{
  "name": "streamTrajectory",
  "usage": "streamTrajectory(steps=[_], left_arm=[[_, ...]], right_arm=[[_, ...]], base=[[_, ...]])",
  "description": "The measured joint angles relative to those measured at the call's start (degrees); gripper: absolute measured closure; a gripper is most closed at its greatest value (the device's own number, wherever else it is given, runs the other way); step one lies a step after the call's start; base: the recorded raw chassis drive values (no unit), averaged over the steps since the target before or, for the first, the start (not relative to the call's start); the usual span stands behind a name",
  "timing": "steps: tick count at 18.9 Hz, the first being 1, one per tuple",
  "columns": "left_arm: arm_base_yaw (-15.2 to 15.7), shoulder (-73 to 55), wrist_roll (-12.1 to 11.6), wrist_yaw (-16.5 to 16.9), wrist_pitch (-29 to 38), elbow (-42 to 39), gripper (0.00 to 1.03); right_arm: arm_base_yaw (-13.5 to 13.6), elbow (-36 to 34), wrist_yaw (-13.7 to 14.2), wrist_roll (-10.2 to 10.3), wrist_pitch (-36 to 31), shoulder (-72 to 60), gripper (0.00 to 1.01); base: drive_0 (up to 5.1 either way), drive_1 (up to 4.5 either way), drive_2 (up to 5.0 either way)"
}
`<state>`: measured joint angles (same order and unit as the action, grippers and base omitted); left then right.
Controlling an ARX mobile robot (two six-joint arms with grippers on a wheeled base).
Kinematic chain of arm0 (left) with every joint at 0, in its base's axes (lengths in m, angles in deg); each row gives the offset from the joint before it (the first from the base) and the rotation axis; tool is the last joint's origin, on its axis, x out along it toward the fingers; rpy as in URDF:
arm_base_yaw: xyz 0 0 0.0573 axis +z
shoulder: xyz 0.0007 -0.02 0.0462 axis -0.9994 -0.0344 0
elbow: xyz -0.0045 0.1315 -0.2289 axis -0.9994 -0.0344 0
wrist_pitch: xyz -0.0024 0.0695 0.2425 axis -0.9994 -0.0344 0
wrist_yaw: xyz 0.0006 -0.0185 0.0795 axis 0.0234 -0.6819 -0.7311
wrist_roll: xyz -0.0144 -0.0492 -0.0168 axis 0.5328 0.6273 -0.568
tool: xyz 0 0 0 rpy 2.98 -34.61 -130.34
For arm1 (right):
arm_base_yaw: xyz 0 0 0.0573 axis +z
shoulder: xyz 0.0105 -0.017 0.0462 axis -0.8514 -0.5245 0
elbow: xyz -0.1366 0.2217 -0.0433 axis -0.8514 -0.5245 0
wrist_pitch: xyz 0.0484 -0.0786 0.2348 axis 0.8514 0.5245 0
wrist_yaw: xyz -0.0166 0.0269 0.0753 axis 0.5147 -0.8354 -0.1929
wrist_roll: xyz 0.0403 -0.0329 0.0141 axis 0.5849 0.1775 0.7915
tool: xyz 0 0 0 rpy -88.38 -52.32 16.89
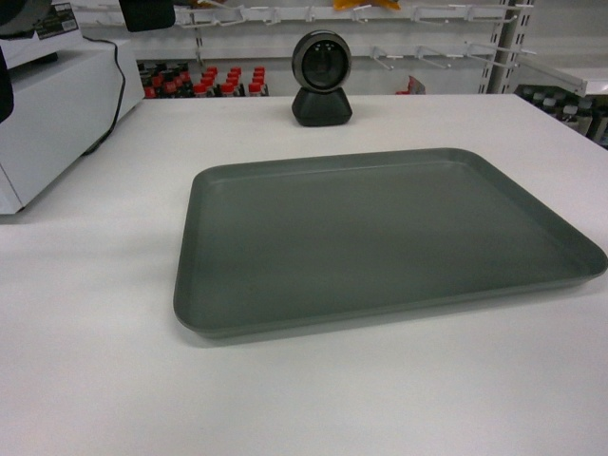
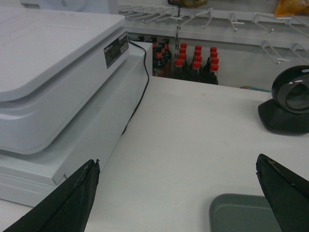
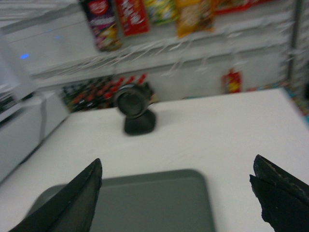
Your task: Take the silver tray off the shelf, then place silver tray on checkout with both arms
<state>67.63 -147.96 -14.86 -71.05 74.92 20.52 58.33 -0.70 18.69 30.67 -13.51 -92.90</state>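
Observation:
The silver tray (image 1: 380, 237) lies flat on the white checkout (image 1: 95, 361), empty, with no gripper touching it. Only my left gripper shows in the head view. In the left wrist view my left gripper (image 2: 177, 166) is open above the tabletop, and a corner of the silver tray (image 2: 239, 215) peeks in at the bottom right. In the right wrist view my right gripper (image 3: 176, 166) is open too, hanging above the tray's near end (image 3: 154, 203). Nothing sits between either pair of fingers. The shelf the tray came from is out of view.
A black round camera-like device (image 1: 321, 81) stands on the checkout behind the tray. A white till machine (image 1: 47, 114) with a black cable sits at the left. Behind are white racks with hooks and red-capped bottles (image 1: 204, 84); snack bags (image 3: 130, 17) hang above.

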Motion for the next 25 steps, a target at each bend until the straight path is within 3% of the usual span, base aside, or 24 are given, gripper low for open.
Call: streamTrajectory(steps=[1, 2, 3, 4, 8, 11, 25], left_arm=[[0.3, 1.3, -2.2, 3.1, 5.7, -2.2, 0.09], [2.6, 4.7, -5.3, 12.9, 12.9, -8.3, 0.22], [4.4, 8.0, -6.8, 18.4, 16.4, -13.9, 0.33], [6.1, 10.8, -7.6, 21.7, 18.5, -18.4, 0.44], [10.8, 20.7, -8.5, 27.6, 21.2, -33.0, 0.93], [11.6, 22.6, -8.4, 28.4, 21.3, -34.8, 1.01], [14.6, 31.5, -8.6, 31.5, 19.7, -42.2, 1.01]], right_arm=[[0.1, -4.1, 9.2, -4.2, -1.7, 4.3, 0.17], [0.0, -9.9, 15.5, -8.7, -1.3, 9.9, 0.3], [-0.4, -14.2, 17.6, -10.8, -0.4, 14.3, 0.41], [-0.3, -17.9, 17.7, -12.0, -0.1, 18.2, 0.52], [0.0, -29.1, 17.5, -13.8, -2.2, 27.5, 1.0], [0.0, -30.6, 17.5, -13.7, -2.1, 28.9, 0.99], [0.0, -36.3, 17.5, -13.7, -0.3, 36.9, 0.99]], base=[[0.0, 0.0, 0.0], [0.0, 0.0, 0.0], [0.0, 0.0, 0.0], [0.0, 0.0, 0.0], [0.0, 0.0, 0.0], [0.0, 0.0, 0.0], [0.0, 0.0, 0.0]])
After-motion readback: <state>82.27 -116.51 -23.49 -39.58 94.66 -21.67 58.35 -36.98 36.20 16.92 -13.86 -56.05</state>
